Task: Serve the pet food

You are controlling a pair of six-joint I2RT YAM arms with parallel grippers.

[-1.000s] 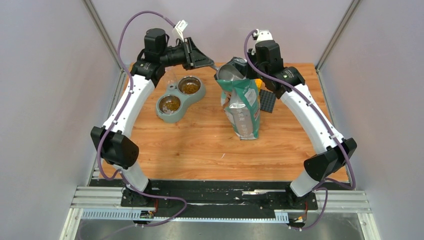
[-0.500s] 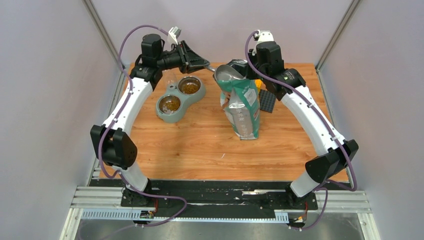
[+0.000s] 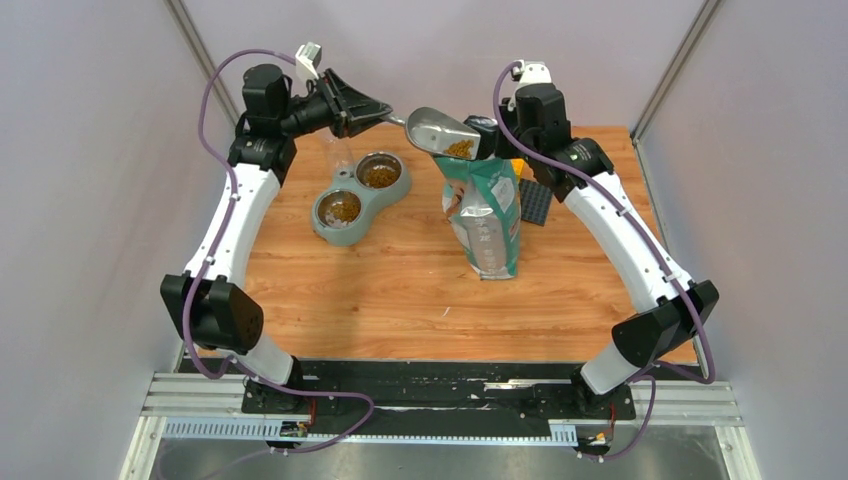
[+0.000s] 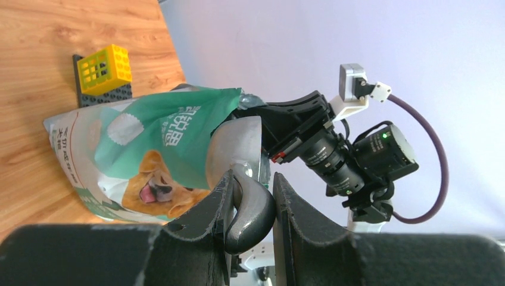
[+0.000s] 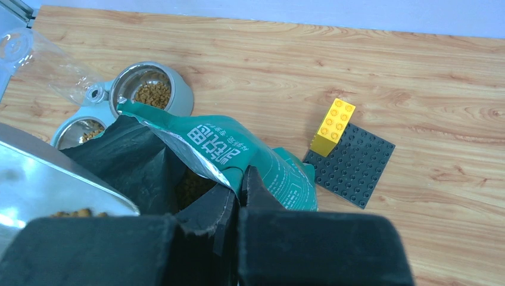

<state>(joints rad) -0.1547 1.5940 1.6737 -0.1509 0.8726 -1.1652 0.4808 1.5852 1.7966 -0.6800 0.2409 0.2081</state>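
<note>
One wooden table (image 3: 400, 290) takes up most of the overhead view, with both arms reaching to the far edge around 12 o'clock. Biggest item on it is the green-and-white bag (image 3: 490, 225) with the golden dog print, standing upright a bit toward 1 o'clock from the middle, top open. The right gripper (image 5: 237, 196) has its fingers pinched tight on the bag's torn rim, holding the mouth open.

Next down, the grey double-bowl feeder (image 3: 340, 238) sits out at 11 o'clock, well apart from the bag, with a clear plastic bottle (image 5: 53, 68) just beside its far end.

The metal scoop (image 3: 440, 132) is up in the air at 12 o'clock, between feeder and bag, roughly over the bag's mouth. The left gripper (image 4: 250, 202) has its fingers narrowed onto the scoop's handle.

A dark studded baseplate (image 5: 357, 170) lies flat at 3 o'clock from the bag top, and a yellow brick (image 5: 333, 126) sits on its corner.

Smallest stuff: the kibble (image 3: 459, 149). There's a small heap riding in the scoop, some in both feeder bowls, and more showing down inside the bag in the right wrist view.
</note>
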